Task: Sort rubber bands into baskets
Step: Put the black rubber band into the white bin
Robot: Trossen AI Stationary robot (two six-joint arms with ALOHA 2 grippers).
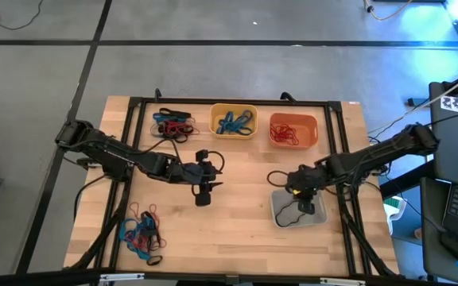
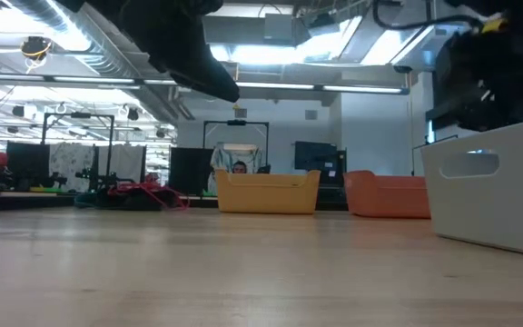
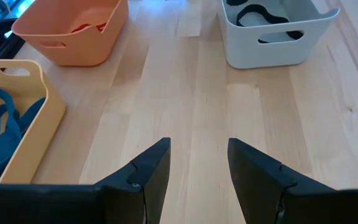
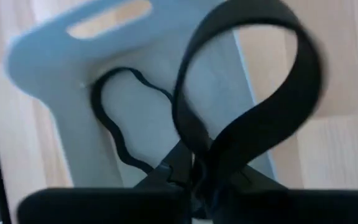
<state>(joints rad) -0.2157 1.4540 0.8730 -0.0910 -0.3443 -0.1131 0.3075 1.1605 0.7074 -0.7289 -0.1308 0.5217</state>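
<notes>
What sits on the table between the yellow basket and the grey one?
Only the orange basket, as the low view shows. In the high view it stands beside the yellow basket, with bare wood between it and the grey basket.

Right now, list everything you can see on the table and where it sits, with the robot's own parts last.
yellow basket: one, yellow, far edge at the middle, blue bands inside
orange basket: one, orange, far edge, right of the yellow one, red bands inside
grey basket: one, pale grey, near right, a black band already inside
far pile of bands: one heap, red, black and blue, left of the yellow basket
near pile of bands: one heap, blue, red and black, near left corner
black band: one, black, pinched in the right hand over the grey basket
left hand: open, empty, above the table's middle
right hand: closed on the black band, above the grey basket
</notes>
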